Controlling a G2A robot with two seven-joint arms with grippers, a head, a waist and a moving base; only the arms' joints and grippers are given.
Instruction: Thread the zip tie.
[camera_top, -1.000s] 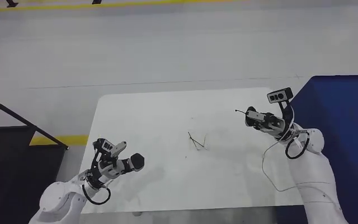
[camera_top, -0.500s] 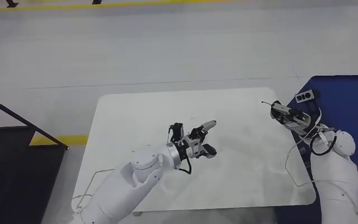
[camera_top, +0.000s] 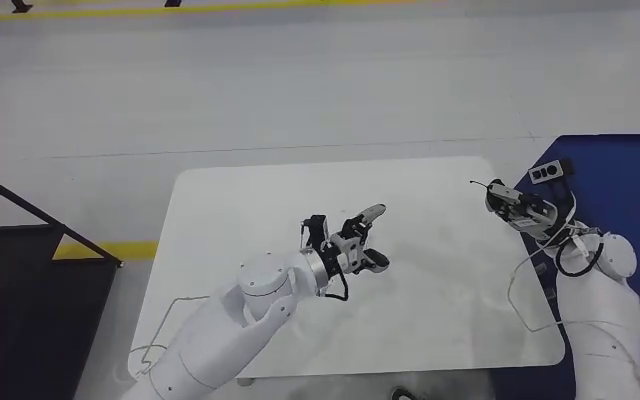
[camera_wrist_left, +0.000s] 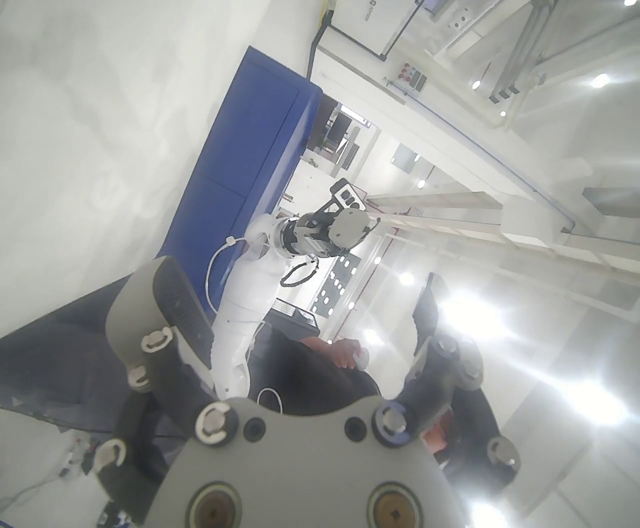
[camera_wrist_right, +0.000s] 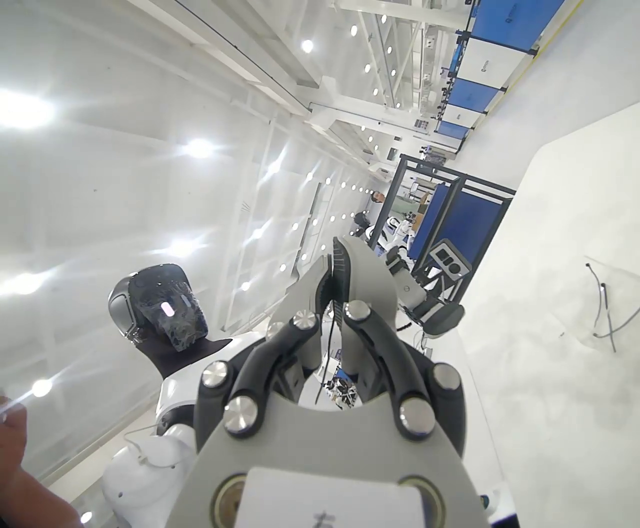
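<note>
My left arm is extended across the white table (camera_top: 250, 200). The left gripper (camera_top: 368, 240) sits over the table's middle, its fingers spread wide apart with nothing between them. My right arm is bent at the table's right edge. The right gripper (camera_top: 493, 191) is pinched together on a thin black zip tie (camera_top: 477, 185), which pokes out past its tips. Loose zip ties (camera_wrist_right: 604, 305) lie on the tabletop.

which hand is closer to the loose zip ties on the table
Left. The left hand hangs close by the zip ties; the right hand is far off by the table edge.
</note>
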